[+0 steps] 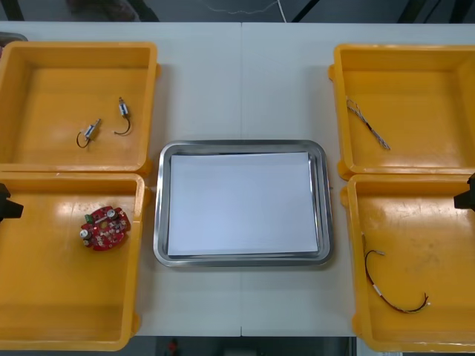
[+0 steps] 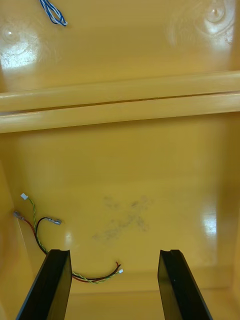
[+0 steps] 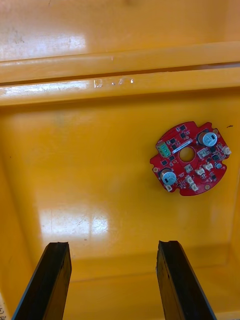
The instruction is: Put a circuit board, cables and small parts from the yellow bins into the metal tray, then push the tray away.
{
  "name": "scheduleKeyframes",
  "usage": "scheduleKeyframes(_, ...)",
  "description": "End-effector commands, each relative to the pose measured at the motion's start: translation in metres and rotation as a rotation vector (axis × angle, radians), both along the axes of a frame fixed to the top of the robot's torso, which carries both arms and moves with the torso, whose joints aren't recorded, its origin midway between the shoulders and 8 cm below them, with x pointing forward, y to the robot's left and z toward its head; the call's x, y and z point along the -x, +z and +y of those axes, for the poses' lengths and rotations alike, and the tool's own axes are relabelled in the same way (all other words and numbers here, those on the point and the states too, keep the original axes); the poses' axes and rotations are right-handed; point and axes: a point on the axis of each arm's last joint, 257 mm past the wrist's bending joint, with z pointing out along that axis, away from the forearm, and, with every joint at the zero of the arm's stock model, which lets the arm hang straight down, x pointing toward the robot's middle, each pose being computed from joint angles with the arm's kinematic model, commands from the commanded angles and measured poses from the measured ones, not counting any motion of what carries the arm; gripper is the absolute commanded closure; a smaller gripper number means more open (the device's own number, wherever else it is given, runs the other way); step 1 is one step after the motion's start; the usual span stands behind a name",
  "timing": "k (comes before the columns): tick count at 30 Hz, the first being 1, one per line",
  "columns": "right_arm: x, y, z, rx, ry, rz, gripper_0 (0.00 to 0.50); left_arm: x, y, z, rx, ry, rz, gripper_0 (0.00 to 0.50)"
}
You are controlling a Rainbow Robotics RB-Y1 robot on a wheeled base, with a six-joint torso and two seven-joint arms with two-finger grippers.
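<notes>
A round red circuit board (image 1: 105, 227) lies in the near left yellow bin (image 1: 44, 326); in the left wrist view the circuit board (image 3: 191, 158) sits beyond my open left gripper (image 3: 112, 280), off to one finger's side. The left gripper (image 1: 7, 203) hangs at the table's left edge. Two small metal parts (image 1: 104, 126) lie in the far left bin. A red and yellow cable (image 1: 392, 285) lies in the near right bin; my open right gripper (image 2: 114, 285) hovers to the right of that cable (image 2: 55, 245). A twisted blue and white cable (image 1: 368, 124) rests in the far right bin. The metal tray (image 1: 242, 257), white inside, holds nothing.
The far right bin (image 1: 445, 67) and near right bin (image 1: 445, 326) flank the tray. The right gripper (image 1: 466, 194) sits at the table's right edge. Bare table (image 1: 242, 81) lies beyond the tray's far rim.
</notes>
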Motion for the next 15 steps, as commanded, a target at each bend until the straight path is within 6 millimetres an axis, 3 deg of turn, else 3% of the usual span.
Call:
scheduleKeyframes(1,-0.0046,0.0111,0.0001,0.000,-0.028,-0.018,0.000,0.0069,0.0039,0.0106,-0.015,0.087,0.009,0.000)
scheduleKeyframes(15,-0.0046,0.0111,0.0001,0.000,-0.028,-0.018,0.000,0.0069,0.0039,0.0106,-0.015,0.087,0.009,0.000)
